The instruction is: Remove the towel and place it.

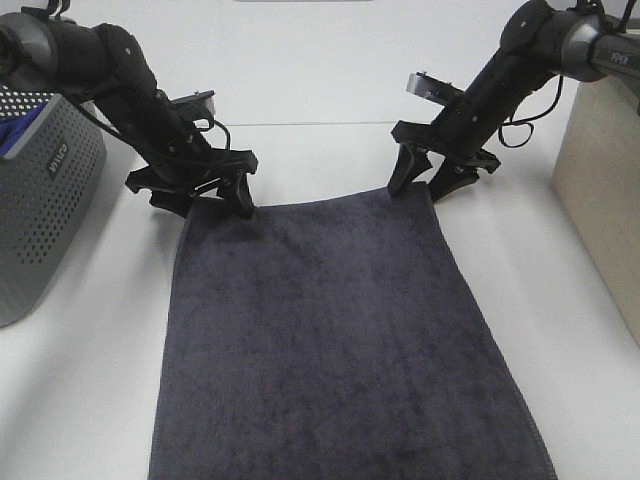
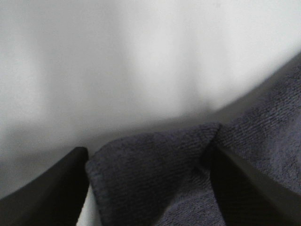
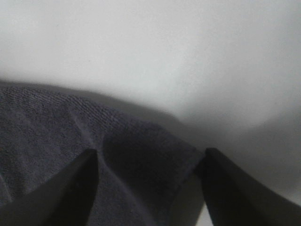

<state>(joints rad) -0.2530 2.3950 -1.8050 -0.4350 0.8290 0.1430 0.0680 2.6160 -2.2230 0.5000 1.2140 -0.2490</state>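
Observation:
The dark grey towel lies flat on the white table, running from the middle down to the near edge of the exterior view. My left gripper stands over its far left corner and my right gripper over its far right corner. In the left wrist view the towel corner is slightly bunched between the spread fingers of the left gripper. The right wrist view has the other corner creased between the right gripper's parted fingers. Both grippers are open, straddling the cloth.
A grey perforated basket stands at the left edge with a blue cloth inside. A beige box stands at the right edge. Bare white table lies on both sides of the towel and behind the grippers.

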